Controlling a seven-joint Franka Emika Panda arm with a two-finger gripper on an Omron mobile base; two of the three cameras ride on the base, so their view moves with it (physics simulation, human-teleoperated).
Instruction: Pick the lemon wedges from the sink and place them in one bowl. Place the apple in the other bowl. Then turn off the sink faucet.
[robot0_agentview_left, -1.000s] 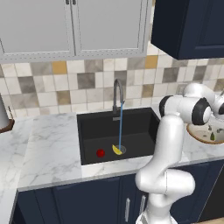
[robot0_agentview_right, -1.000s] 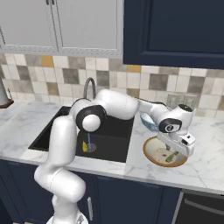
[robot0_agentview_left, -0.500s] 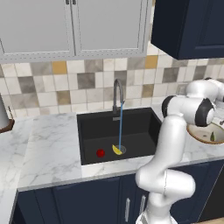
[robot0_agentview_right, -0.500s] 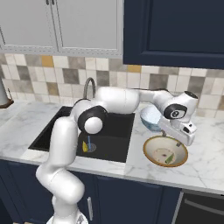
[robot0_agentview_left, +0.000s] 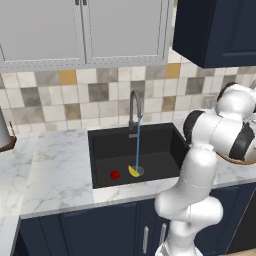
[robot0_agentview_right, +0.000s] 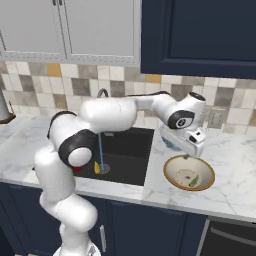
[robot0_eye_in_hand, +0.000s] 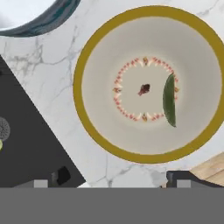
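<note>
Darker lemon wedge is lying inside the tan-rimmed bowl, right of its centre pattern in the hand view. Bright yellow wedge is sitting in the sink by the drain, under the running water; apple is just left of it. Blue bowl is sitting empty beside the tan one, toward the sink. Gripper is hovering above the tan bowl, jaws spread wide, holding nothing. Judging by this: one wedge is placed, second is pending. Next move calls for swinging to the sink, dropping beside the water stream, and pinching the small yellow wedge without knocking the apple. Faucet is running, shutoff comes last.
</note>
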